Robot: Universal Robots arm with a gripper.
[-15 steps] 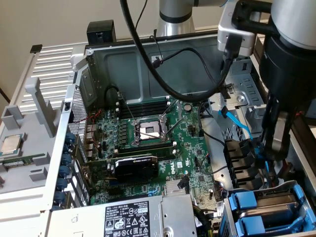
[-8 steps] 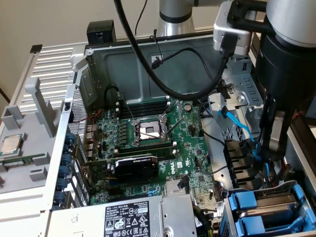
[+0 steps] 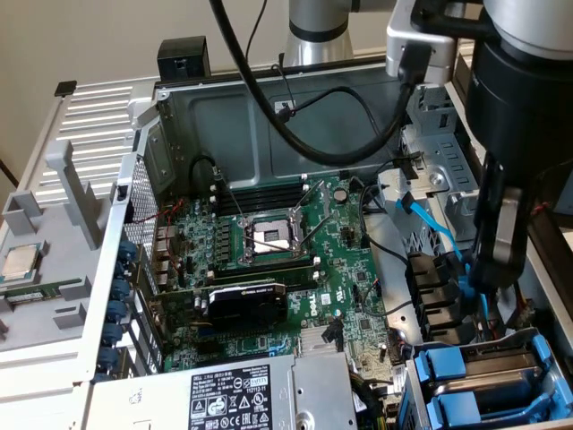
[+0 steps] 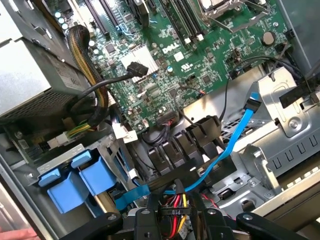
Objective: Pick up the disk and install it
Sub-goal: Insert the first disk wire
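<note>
Gripper over black cable guides, near blue carriers.

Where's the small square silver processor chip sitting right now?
The small square silver processor chip lies at the exterior view's far left, on the light grey fixture outside the open computer case.

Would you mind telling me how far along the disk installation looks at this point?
Done, apparently: two blue-framed disks sit in the drive cage at the case's corner. In hand: nothing that I can see; the gripper hangs over the black cable connectors beside that cage. Left: I cannot tell whether either disk is fully seated.
</note>
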